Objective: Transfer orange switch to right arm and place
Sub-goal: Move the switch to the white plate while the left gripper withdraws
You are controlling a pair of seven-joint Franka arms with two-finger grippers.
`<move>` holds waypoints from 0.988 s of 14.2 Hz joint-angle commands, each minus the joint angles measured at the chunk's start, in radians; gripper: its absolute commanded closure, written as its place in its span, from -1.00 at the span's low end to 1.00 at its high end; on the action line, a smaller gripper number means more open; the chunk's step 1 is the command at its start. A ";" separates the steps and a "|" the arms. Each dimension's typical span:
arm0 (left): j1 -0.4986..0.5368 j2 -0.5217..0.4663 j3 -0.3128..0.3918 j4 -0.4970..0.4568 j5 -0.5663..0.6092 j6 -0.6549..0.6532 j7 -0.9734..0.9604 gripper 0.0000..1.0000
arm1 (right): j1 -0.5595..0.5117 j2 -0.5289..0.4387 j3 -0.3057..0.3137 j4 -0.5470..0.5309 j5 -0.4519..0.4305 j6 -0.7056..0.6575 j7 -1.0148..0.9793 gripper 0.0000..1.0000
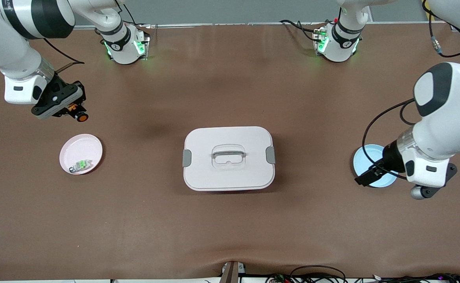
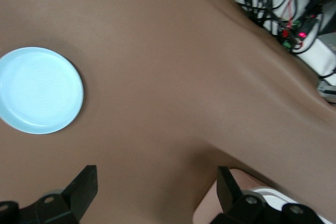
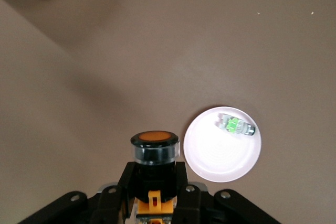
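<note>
My right gripper hangs over bare table at the right arm's end, shut on the orange switch, whose round orange button end points out past the fingertips. The black fingers clamp the switch's black body from both sides. A pink plate lies on the table nearer the front camera than the spot under that gripper. My left gripper stands open with nothing between its fingers, above the table by the light blue plate at the left arm's end.
A small grey part with a bright green top lies in the pink plate. A white lidded box with a handle sits mid-table. The light blue plate holds nothing. Cables run along the table's front edge.
</note>
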 commanded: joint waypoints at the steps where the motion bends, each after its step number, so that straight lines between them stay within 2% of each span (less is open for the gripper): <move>1: -0.003 -0.044 0.016 -0.007 0.008 -0.088 0.050 -1.00 | -0.069 0.004 0.015 0.012 -0.031 0.019 -0.208 0.80; 3: 0.025 -0.070 0.022 -0.005 0.012 -0.162 0.132 -1.00 | -0.112 0.018 0.013 0.012 -0.031 0.038 -0.359 0.80; 5: 0.022 -0.110 0.037 -0.005 0.035 -0.180 0.333 -1.00 | -0.172 0.032 0.015 0.009 -0.031 0.062 -0.488 0.80; 7: 0.028 -0.153 0.045 -0.008 0.086 -0.187 0.442 -1.00 | -0.229 0.049 0.013 0.008 -0.032 0.097 -0.633 0.80; 10: 0.062 -0.191 0.042 -0.008 0.083 -0.292 0.466 -1.00 | -0.295 0.116 0.015 0.005 -0.034 0.174 -0.844 0.80; 13: 0.071 -0.235 0.043 -0.008 0.071 -0.352 0.467 -1.00 | -0.335 0.207 0.015 0.000 -0.031 0.249 -0.934 0.80; 14: 0.066 -0.280 0.048 -0.014 0.065 -0.372 0.470 -1.00 | -0.335 0.231 0.015 -0.002 -0.031 0.274 -0.956 0.80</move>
